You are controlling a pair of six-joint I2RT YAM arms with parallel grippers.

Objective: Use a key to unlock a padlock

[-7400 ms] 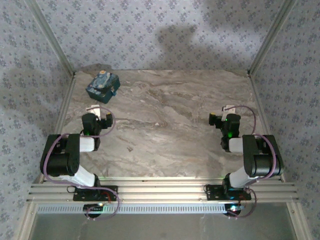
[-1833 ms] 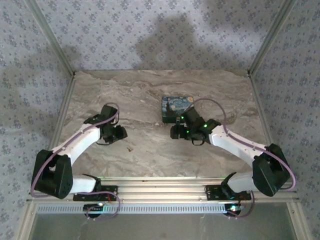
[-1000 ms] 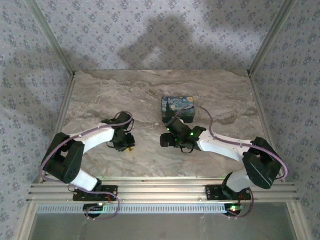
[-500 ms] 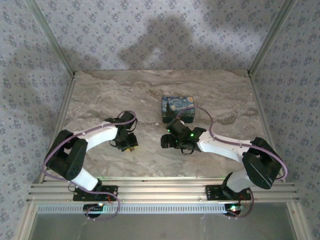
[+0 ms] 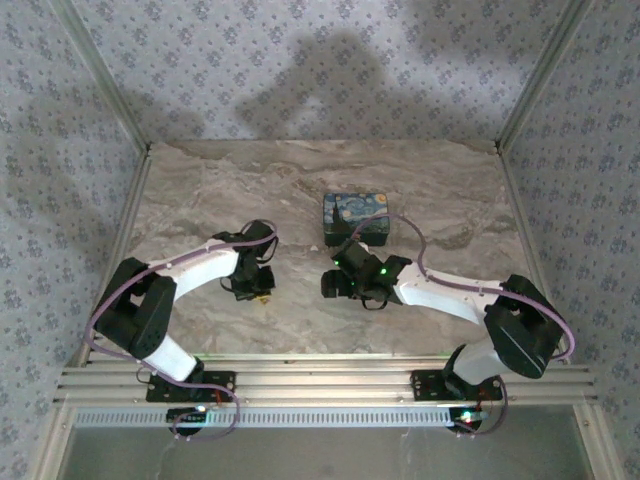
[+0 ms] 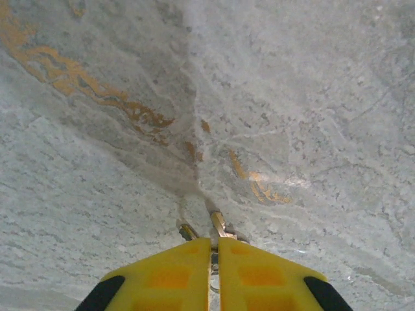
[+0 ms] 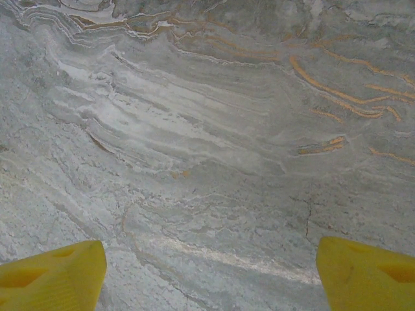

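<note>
1. Left gripper [image 5: 258, 290], left of centre on the grey veined marble tabletop [image 5: 200, 190]. Its yellow fingers [image 6: 168, 272] are pressed together with the tips down at the surface, pinching the small brass-coloured metal key [image 6: 217, 223]. Only slivers of metal project past the tips. Risk: the hold looks shallow and sits right at the tips, so the key may twist or drop out on lifting.
2. Same item: the key's orientation in the pinch cannot be made out. Risk: the blade is presented off-axis and misses or jams at the keyhole.
3. Right gripper [image 5: 333, 284], centre of table. Its fingers [image 7: 58, 265] stand wide apart with nothing between them and bare marble beneath. Risk: the padlock is unrestrained, so a push from the key would slide it.
4. Dark blue box with light-blue and yellow swirls [image 5: 355, 212], just beyond the right gripper on the far side. It rests free on the tabletop, well apart from the key, and the padlock's keyhole is not discernible. Risk: both arms crowd the centre and collide on approach.
</note>
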